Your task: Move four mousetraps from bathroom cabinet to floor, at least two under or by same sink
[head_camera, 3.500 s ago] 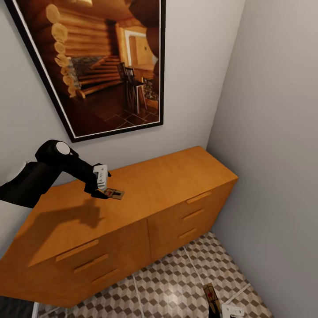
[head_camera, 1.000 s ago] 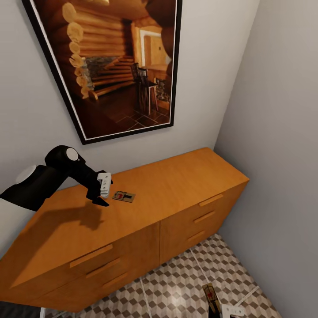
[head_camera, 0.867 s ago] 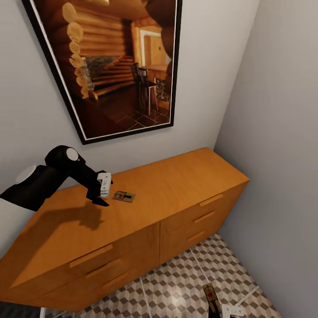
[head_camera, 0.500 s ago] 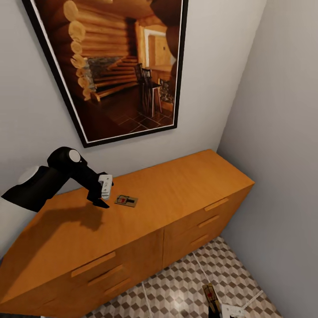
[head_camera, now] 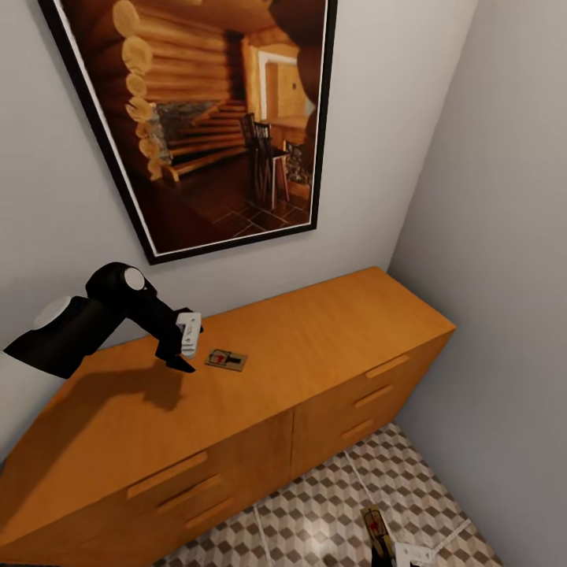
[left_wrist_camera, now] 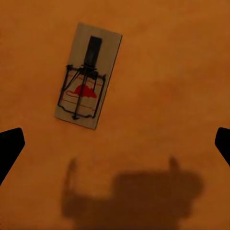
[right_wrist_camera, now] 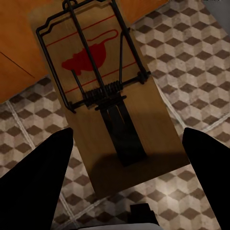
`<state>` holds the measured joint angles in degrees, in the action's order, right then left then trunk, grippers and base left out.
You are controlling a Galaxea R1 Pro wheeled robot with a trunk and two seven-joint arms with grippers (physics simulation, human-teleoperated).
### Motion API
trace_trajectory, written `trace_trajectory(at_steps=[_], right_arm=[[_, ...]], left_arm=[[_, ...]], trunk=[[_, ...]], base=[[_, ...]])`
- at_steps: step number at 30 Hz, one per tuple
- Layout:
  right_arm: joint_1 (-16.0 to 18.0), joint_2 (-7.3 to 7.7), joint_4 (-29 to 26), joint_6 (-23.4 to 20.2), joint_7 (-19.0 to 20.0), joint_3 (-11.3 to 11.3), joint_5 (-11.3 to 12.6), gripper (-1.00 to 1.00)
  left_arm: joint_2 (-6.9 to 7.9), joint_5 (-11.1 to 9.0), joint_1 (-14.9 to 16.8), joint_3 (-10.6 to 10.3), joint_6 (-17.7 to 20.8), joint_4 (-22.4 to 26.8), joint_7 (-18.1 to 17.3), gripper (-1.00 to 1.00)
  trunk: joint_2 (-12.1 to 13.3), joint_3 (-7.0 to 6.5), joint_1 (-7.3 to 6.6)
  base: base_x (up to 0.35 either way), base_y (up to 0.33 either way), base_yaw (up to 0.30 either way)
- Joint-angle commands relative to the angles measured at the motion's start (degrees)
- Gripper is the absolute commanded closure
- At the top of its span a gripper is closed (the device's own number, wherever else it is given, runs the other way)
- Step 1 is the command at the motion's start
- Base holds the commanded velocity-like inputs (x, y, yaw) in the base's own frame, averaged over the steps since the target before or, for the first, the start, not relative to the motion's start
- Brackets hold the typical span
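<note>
Left pincer [head_camera: 183, 356] wide, mousetrap [head_camera: 226, 360] (released since earlier) flat on cabinet [head_camera: 315, 331].

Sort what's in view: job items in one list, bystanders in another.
Job items:
- small flat brown wooden mousetrap lying on the chest top, beside the open left hand
- second wooden mousetrap between the right hand's fingers
- long orange-brown wooden cabinet
- cube-patterned tiled floor

Bystanders:
- black-framed log-cabin picture
- grey walls
</note>
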<state>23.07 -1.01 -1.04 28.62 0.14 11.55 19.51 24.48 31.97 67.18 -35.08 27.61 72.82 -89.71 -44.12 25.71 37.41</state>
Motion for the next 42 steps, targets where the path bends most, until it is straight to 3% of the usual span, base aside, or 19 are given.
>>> trace_trajectory(at_steps=[1, 10, 31, 42], right_arm=[[0.0, -0.03, 0.1, 0.2, 0.0, 0.5, 0.6, 1.0], [0.0, -0.04, 0.1, 0.2, 0.0, 0.5, 0.6, 1.0], [0.0, -0.09, 0.1, 0.2, 0.0, 0.5, 0.6, 1.0], [0.0, -0.13, 0.1, 0.2, 0.0, 0.5, 0.6, 1.0]], left_arm=[[0.04, 0.3, 0.1, -0.5, 0.6, 0.0, -0.3, -1.0], [-0.03, 0.4, 0.1, -1.5, 0.6, -0.9, -0.3, -1.0], [-0.04, 0.4, 0.1, -1.6, 0.6, -1.0, -0.3, -1.0], [-0.04, 0.4, 0.1, -3.2, 0.6, -1.0, -0.3, -1.0]], trunk=[[-0.1, 0.06, 0.02], [-0.1, 0.06, 0.02], [-0.1, 0.06, 0.02], [-0.1, 0.06, 0.02]], base=[[0.119, 0.0, 0.0], [0.132, 0.0, 0.0], [0.035, 0.0, 0.0], [0.011, 0.0, 0.0]])
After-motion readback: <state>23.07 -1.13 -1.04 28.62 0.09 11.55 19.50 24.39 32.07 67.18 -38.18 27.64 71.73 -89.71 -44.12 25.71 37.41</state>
